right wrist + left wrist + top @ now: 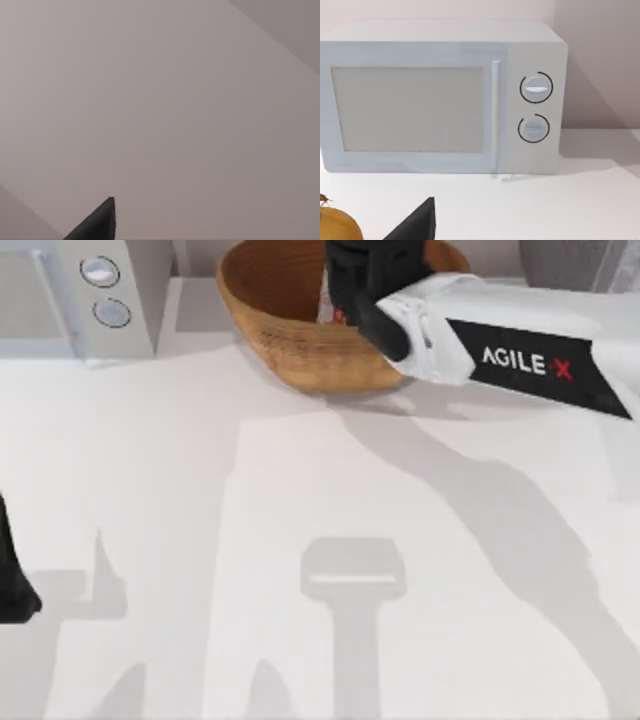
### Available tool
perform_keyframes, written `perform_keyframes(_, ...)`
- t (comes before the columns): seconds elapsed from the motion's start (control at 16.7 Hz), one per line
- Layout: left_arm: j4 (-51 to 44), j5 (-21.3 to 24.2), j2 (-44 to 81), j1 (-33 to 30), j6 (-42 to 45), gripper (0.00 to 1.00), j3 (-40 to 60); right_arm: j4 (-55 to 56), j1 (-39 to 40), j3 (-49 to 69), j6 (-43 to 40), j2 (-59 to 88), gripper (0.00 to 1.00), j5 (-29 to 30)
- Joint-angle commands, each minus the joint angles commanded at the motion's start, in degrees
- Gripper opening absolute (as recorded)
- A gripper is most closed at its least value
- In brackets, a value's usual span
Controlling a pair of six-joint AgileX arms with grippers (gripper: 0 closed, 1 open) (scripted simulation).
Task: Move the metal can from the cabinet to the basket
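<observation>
A: Where is the can (pixel 328 310) logged?

B: A sliver of silver with red marks is seen at the top centre of the top view, inside the basket (pixel 275 325), mostly hidden behind the right gripper (pixel 365 285). Whether it rests on the basket floor or hangs above it cannot be told.

A: State of the right gripper?

B: It is placed over the basket's interior, with the white forearm reaching in from the right edge of the frame. The fingers are hidden by the wrist housing; clenched on the can or released cannot be told. The right wrist view gives plain grey wall and one dark fingertip (pixel 97 222).

A: Left arm?

B: Parked at the lower left edge of the top view (pixel 12 585). In its wrist view a white microwave (pixel 440 95) with two knobs is faced, a yellow-orange round object (pixel 337 227) is noted at the lower left corner, and one dark fingertip (pixel 417 222) is seen. Its finger state cannot be told either.

A: Handling notes on the can?

B: It is judged light, thin-walled and stiff until dented, with a smooth skin that may slip. A hold across the mid-body is judged best, with moderate squeeze, away from the shiny top rim.

A: Cabinet?

B: A dark grey patch at the upper right corner (pixel 560 262) is taken for it, well apart from the can.
</observation>
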Motion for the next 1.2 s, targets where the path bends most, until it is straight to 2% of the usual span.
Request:
perform_keyframes(0.24,0.0,0.0,0.0,0.0,0.0,1.0,0.0,-2.8,-4.0,-7.9,0.9,-10.3,1.0,-2.1)
perform_keyframes(0.48,0.0,0.0,0.0,0.0,0.0,1.0,0.0,-7.8,-9.7,-22.2,1.7,-28.5,1.0,-6.2)
perform_keyframes(1.2,0.0,0.0,0.0,0.0,0.0,1.0,0.0,-24.0,-27.5,-79.5,0.7,-103.6,1.0,-26.0)
